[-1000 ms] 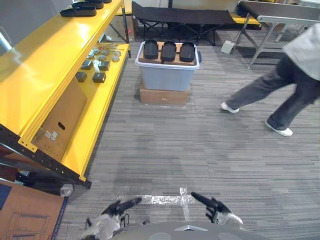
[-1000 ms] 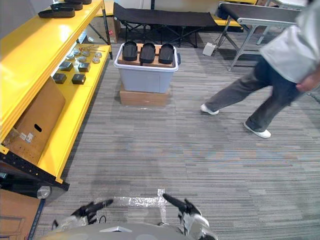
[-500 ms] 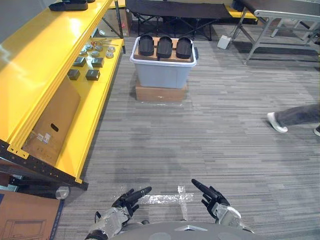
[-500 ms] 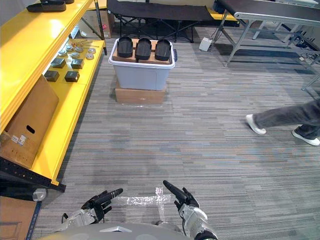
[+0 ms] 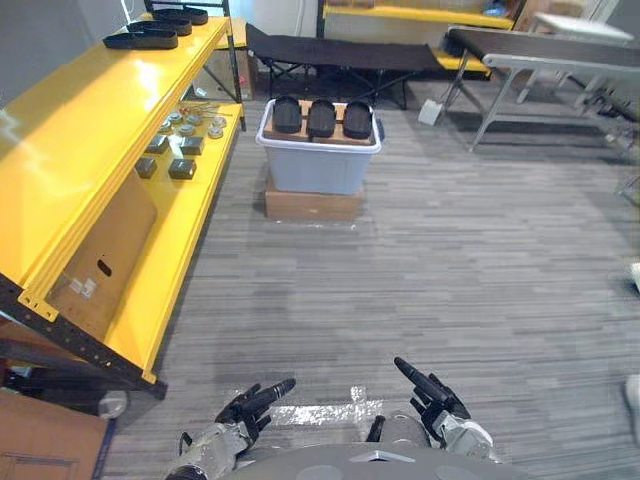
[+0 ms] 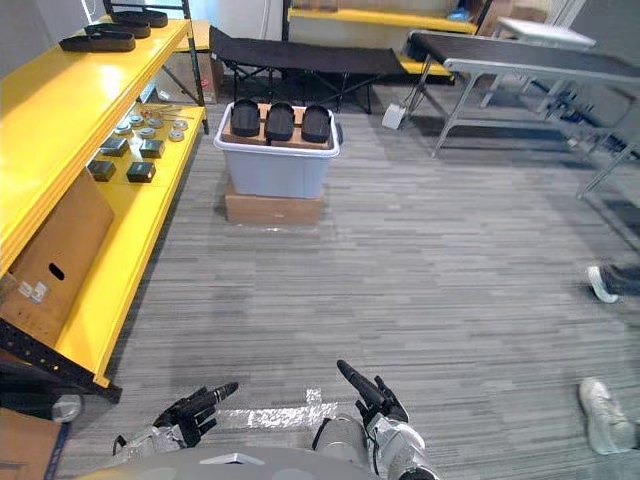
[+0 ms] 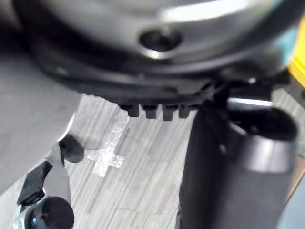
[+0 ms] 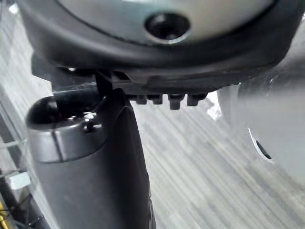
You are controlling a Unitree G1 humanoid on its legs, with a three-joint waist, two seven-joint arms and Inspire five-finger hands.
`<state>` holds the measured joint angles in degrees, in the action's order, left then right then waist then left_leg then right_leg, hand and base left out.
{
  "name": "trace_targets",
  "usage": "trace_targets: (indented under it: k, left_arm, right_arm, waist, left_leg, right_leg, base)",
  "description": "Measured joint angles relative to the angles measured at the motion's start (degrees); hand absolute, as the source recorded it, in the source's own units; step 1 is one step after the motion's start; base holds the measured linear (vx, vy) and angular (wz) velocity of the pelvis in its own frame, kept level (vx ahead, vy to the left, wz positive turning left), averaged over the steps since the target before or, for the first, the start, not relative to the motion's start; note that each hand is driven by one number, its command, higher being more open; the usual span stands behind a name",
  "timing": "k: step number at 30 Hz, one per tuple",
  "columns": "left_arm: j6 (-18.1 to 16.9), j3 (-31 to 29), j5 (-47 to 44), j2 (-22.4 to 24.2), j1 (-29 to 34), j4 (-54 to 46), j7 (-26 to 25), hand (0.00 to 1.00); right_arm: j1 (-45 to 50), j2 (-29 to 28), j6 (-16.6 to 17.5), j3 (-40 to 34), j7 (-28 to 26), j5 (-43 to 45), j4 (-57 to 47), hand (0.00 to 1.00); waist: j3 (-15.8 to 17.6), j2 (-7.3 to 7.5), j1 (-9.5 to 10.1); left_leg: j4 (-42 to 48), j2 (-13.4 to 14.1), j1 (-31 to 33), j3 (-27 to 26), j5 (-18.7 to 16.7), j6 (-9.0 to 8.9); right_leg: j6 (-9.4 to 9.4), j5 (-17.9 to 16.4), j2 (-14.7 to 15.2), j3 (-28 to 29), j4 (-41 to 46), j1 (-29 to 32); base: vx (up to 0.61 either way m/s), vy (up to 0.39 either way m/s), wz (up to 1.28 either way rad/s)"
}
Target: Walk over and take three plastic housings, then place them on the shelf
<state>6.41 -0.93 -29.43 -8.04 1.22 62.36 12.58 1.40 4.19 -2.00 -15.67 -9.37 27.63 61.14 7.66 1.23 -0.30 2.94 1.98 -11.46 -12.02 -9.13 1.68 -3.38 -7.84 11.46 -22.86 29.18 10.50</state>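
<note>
1. Hands first: my left hand (image 5: 248, 404) and right hand (image 5: 432, 393) hang low in front of me, fingers straight and pointing ahead, nothing in either. I judge that right for walking, and would curl nothing until I reach the pickup.
2. Just beyond my hands a tape cross (image 5: 330, 413) marks the floor, and past it the carpet lies open. I would walk straight ahead.
3. The yellow shelf (image 5: 90, 130) runs along my left side, with a cardboard box (image 5: 100, 262) leaning in its lower level. My left arm should stay off the shelf's front edge as I pass.
4. A person's shoes (image 6: 603, 283) show at the right edge, well apart from my line. I would watch that side anyway.
5. The three plastic housings (image 5: 321, 118) lie side by side across the top of a grey bin (image 5: 318, 165), far ahead, beside the shelf's far end. I would stop square to the bin and take an end housing first, where its outer side is free for my fingers.
6. Farthest off, black trays (image 5: 150, 38) occupy the top level's far end. The bare yellow nearer me looks the better place to set down.
</note>
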Motion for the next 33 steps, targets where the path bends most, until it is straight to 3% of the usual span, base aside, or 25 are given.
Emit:
trace_targets:
  k: [1,3,4,5,7,8,9,10,11,12,13,15,16,17,19,21,23,24,25,26,27,28,29,30,33]
  left_arm:
    - [0.18,-0.1,0.01,-0.1,-0.95,0.72,0.07,1.0]
    - [0.54,-0.45,-0.07,-0.66,-1.48,1.34,0.16,1.0]
    - [0.72,-0.79,-0.16,-0.73,-1.46,1.37,0.21,1.0]
    - [1.19,-2.08,-1.0,-0.67,-1.23,1.4,0.14,1.0]
    - [1.4,-2.25,-2.0,-0.15,-0.87,1.41,-0.51,1.0]
    - [1.15,-3.51,-2.46,0.44,0.25,1.75,-1.63,1.0]
    - [0.8,-5.09,-2.83,0.55,-0.12,1.14,-1.91,1.0]
    - [0.7,-8.34,-4.82,0.78,-0.9,-0.14,-2.14,1.0]
    - [0.3,-9.74,-5.64,1.07,-1.61,-0.52,-2.53,1.0]
    - [0.03,-10.18,-6.01,1.54,-1.72,-0.8,-2.4,1.0]
    - [-0.17,-10.62,-6.0,2.16,-1.84,-1.19,-2.43,1.0]
    - [-0.29,-10.63,-5.98,2.85,-1.83,-2.02,-2.38,1.0]
    - [-0.28,-10.73,-6.03,3.33,-1.82,-2.4,-2.15,1.0]
    - [-0.27,-11.32,-6.02,3.89,-1.83,-2.63,-2.03,1.0]
    - [-0.25,-11.88,-5.86,4.22,-1.81,-2.64,-1.49,1.0]
    - [-0.43,-13.99,-5.86,4.85,-1.81,-2.84,-0.58,1.0]
    - [-0.47,-14.49,-5.71,4.54,-1.81,-2.89,-0.35,1.0]
    - [-0.41,-14.75,-5.65,3.9,-1.61,-2.85,-0.48,1.0]
    - [-0.32,-14.93,-4.9,3.16,-1.18,-2.82,-0.58,1.0]
    - [-0.13,-14.74,-1.98,3.23,-1.13,-1.42,-1.31,1.0]
    - [-0.1,-13.76,0.59,3.24,-0.87,0.09,-1.66,1.0]
    - [-0.04,-13.16,1.46,3.23,-0.76,0.81,-1.72,1.0]
    - [0.45,-12.91,2.43,2.24,-0.46,1.91,-1.85,1.0]
    - [-0.11,-11.95,2.46,0.95,0.02,2.12,-1.98,1.0]
    - [-1.52,-8.76,1.97,0.02,0.33,1.99,-1.64,1.0]
  right_arm:
    - [-0.01,-0.12,0.0,0.06,-0.34,-0.49,0.03,1.0]
    - [0.18,-0.05,-0.57,-0.07,-0.53,-2.59,1.57,1.0]
    - [0.14,-0.05,-0.93,-0.09,-0.35,-2.74,2.08,1.0]
    - [0.83,0.27,-3.55,-1.89,-0.39,-1.92,4.01,1.0]
    - [1.27,1.89,-4.0,-1.51,-0.05,-2.76,4.05,1.0]
    - [2.15,2.72,-4.87,-0.46,0.03,-3.65,4.26,1.0]
    - [2.25,2.92,-4.94,-0.44,0.2,-4.56,4.66,1.0]
    - [1.99,3.51,-5.01,-0.3,0.32,-4.95,5.75,1.0]
    - [1.98,4.64,-4.95,0.14,0.49,-5.68,5.97,1.0]
    - [1.99,4.97,-4.84,0.24,0.81,-6.62,6.31,1.0]
    - [2.33,5.08,-4.46,0.23,1.47,-7.12,6.86,1.0]
    - [2.51,5.07,-4.13,0.43,1.28,-7.29,6.96,1.0]
    - [2.09,4.84,-3.6,0.47,1.45,-8.58,6.46,1.0]
    - [1.58,4.7,-3.09,0.45,1.51,-9.27,5.81,1.0]
    - [1.83,4.26,-2.1,0.38,2.39,-9.17,5.51,1.0]
    - [2.82,4.08,-1.28,0.41,3.23,-9.12,5.52,1.0]
    - [3.17,4.26,-0.93,0.5,3.55,-9.09,5.5,1.0]
    - [2.63,4.13,-0.93,0.47,3.53,-9.12,5.49,1.0]
    - [2.49,3.78,-0.92,0.43,3.52,-9.16,5.51,1.0]
    - [2.45,4.17,-0.81,0.32,3.36,-9.18,5.59,1.0]
    - [1.86,3.92,-0.74,-0.55,3.25,-9.18,5.58,1.0]
    - [1.43,3.33,-0.7,-1.12,3.07,-9.14,5.6,1.0]
    - [1.24,2.02,1.4,-2.49,3.46,-8.36,4.82,1.0]
    - [0.31,2.04,1.37,-3.15,2.69,-5.66,4.09,1.0]
    - [-0.06,1.7,2.5,-3.48,1.73,-3.65,3.66,1.0]
  waist:
    - [0.63,-0.24,-0.04]
    - [1.06,0.45,-0.65]
    - [1.2,0.61,-0.74]
    - [1.56,0.55,-0.98]
    - [1.43,-1.69,-1.51]
    - [0.23,-2.78,-1.49]
    - [0.52,-3.07,-1.21]
    - [1.16,-3.84,-0.73]
    - [2.81,-4.8,-0.33]
    - [3.3,-5.46,-0.2]
    - [3.59,-5.76,-0.02]
    - [3.57,-5.43,0.17]
    - [3.59,-5.17,0.65]
    - [3.67,-5.19,0.77]
    - [3.98,-4.9,1.49]
    - [4.25,-4.74,2.53]
    - [4.28,-4.33,3.3]
    - [4.26,-3.14,3.33]
    - [3.77,-1.45,3.16]
    - [3.45,-1.13,2.39]
    - [3.37,-1.19,2.34]
    - [3.44,-1.31,2.35]
    - [4.32,-0.04,1.73]
    - [5.13,0.41,1.96]
    - [5.68,-0.83,1.35]
  left_leg:
    - [0.01,1.07,-0.03,-0.03,-0.35,-0.69]
    - [0.88,1.3,-0.58,0.1,-2.18,-2.91]
    - [1.33,1.3,-0.96,0.15,-2.79,-3.36]
    - [5.26,2.24,-1.63,0.86,-6.77,-5.12]
    - [8.82,5.63,-1.6,1.12,-10.08,-6.71]
    - [15.53,8.46,-0.07,1.27,-11.33,-7.64]
    - [23.53,10.11,3.84,1.35,-11.23,-6.92]
    - [40.32,14.04,11.91,1.4,-6.22,-4.19]
    - [52.58,17.66,16.95,1.73,-2.96,-4.09]
    - [55.24,17.88,18.18,1.95,-3.43,-4.78]
    - [55.13,16.25,19.58,1.11,-4.73,-5.42]
    - [46.65,12.27,21.42,-2.26,-5.59,-5.88]
    - [35.71,8.9,22.34,-5.26,-4.91,-5.9]
    - [22.87,5.97,23.18,-6.88,-1.77,-5.99]
    - [6.6,3.11,23.19,-6.46,4.71,-6.59]
    - [2.49,2.89,24.25,-4.19,6.47,-7.24]
    - [4.13,3.05,24.7,-4.81,11.28,-4.63]
    - [6.5,1.68,24.79,-7.05,14.1,-1.67]
    - [8.09,-0.12,24.69,-8.95,13.18,-0.29]
    - [8.27,-2.7,23.59,-9.26,11.58,2.93]
    - [6.77,-4.82,21.6,-9.41,10.29,4.8]
    - [6.13,-5.81,20.27,-9.3,9.53,5.29]
    - [5.47,-7.45,17.58,-8.46,7.83,5.37]
    - [4.31,-7.96,14.07,-7.75,7.0,5.34]
    - [0.2,-7.18,7.32,-4.94,6.19,4.52]
  right_leg:
    - [-1.72,2.06,-2.81,1.14,-11.06,-0.67]
    - [-2.93,7.28,-4.08,3.07,-24.24,-1.85]
    - [-2.75,7.55,-3.95,3.55,-24.78,-2.08]
    - [0.44,10.51,-3.85,5.14,-22.23,-2.3]
    - [3.2,9.33,-5.54,4.74,-15.45,-0.89]
    - [5.31,6.32,-7.76,3.83,-13.34,-1.11]
    - [5.35,4.96,-8.26,3.2,-12.73,-1.42]
    - [5.94,4.0,-10.0,2.69,-14.67,-4.09]
    - [6.51,3.65,-12.28,2.35,-17.82,-8.95]
    - [6.61,3.57,-12.73,2.33,-18.7,-11.27]
    - [7.19,3.55,-12.71,2.18,-20.47,-15.69]
    - [7.03,3.45,-11.92,2.09,-23.36,-19.72]
    - [6.72,3.27,-11.36,2.29,-25.06,-21.07]
    - [6.61,3.22,-11.31,2.41,-26.75,-22.11]
    - [5.55,2.58,-11.54,2.52,-28.44,-24.44]
    - [3.04,0.56,-11.84,2.52,-29.3,-27.79]
    - [0.84,-4.44,-10.79,2.49,-28.55,-30.38]
    - [-1.86,-8.09,-7.92,2.05,-26.03,-30.61]
    - [-3.95,-9.65,-4.89,1.34,-23.02,-30.61]
    - [-5.18,-9.82,-1.24,1.85,-12.92,-27.21]
    - [-6.28,-8.32,3.33,3.06,2.57,-20.8]
    - [-5.39,-5.92,5.8,3.53,10.75,-17.51]
    - [-5.1,-5.75,8.8,4.02,20.86,-13.03]
    - [-4.03,-6.76,9.04,3.72,24.37,-10.18]
    - [-2.42,-7.76,5.67,0.43,16.88,-7.53]
  base:
    - [0.23,-0.129,-0.13]
    - [0.25,-0.181,0.02]
    - [0.29,-0.239,0.18]
    - [0.26,-0.216,0.18]
    - [0.37,-0.282,0.21]
    - [0.42,-0.275,0.2]
    - [0.44,-0.303,0.15]
    - [0.44,-0.299,0.11]
    - [0.44,-0.309,0.05]
    - [0.47,-0.247,0.02]
    - [0.44,-0.194,-0.09]
    - [0.41,-0.128,-0.18]
    - [0.4,-0.047,-0.31]
    - [0.52,-0.024,-0.29]
    - [0.45,0.024,-0.07]
    - [0.42,0.115,0.03]
    - [0.46,0.228,0.01]
    - [0.36,0.212,0.03]
    - [0.48,0.239,0.2]
    - [0.62,0.314,0.26]
    - [0.53,0.264,0.26]
    - [0.63,0.319,0.31]
    - [0.53,0.209,0.33]
    - [0.63,0.242,0.34]
    - [0.46,0.102,0.44]
